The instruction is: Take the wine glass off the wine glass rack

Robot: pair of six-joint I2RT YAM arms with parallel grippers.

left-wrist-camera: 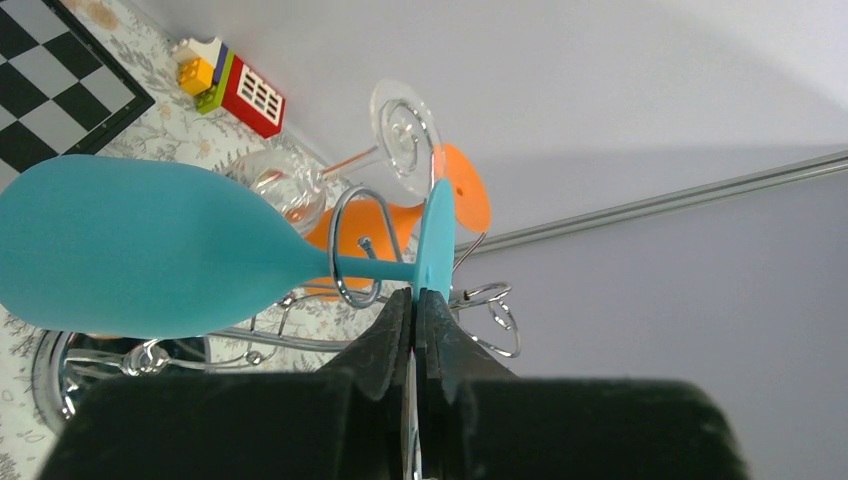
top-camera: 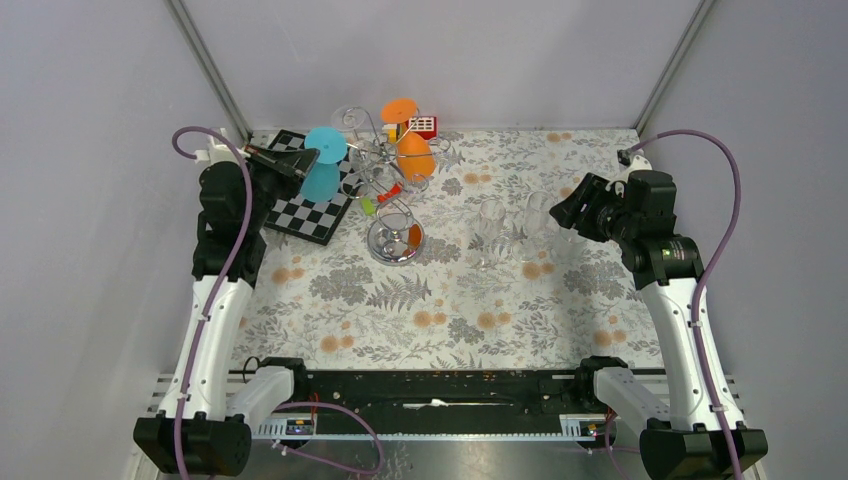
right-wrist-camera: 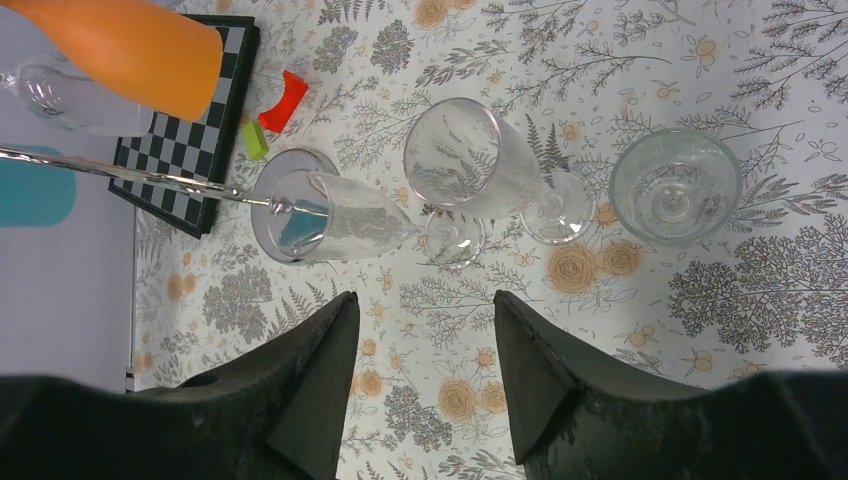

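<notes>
A teal wine glass [top-camera: 322, 165] hangs upside down on the left arm of the silver wine glass rack [top-camera: 384, 185]. In the left wrist view its stem runs through a wire loop of the rack [left-wrist-camera: 352, 250] and its bowl [left-wrist-camera: 150, 250] fills the left side. My left gripper [left-wrist-camera: 414, 295] is shut on the edge of the teal foot disc [left-wrist-camera: 435, 235]. An orange wine glass [top-camera: 412, 145] and a clear one [top-camera: 350, 120] also hang on the rack. My right gripper [right-wrist-camera: 425, 300] is open over the tablecloth, holding nothing, away from the rack.
A chessboard [top-camera: 312, 212] lies under the teal glass. A toy block house [top-camera: 425, 126] stands behind the rack. Three clear glasses [right-wrist-camera: 350, 215] [right-wrist-camera: 480, 165] [right-wrist-camera: 675, 185] stand on the flowered cloth below my right gripper. Small red [right-wrist-camera: 285, 100] and green [right-wrist-camera: 255, 140] pieces lie near the board.
</notes>
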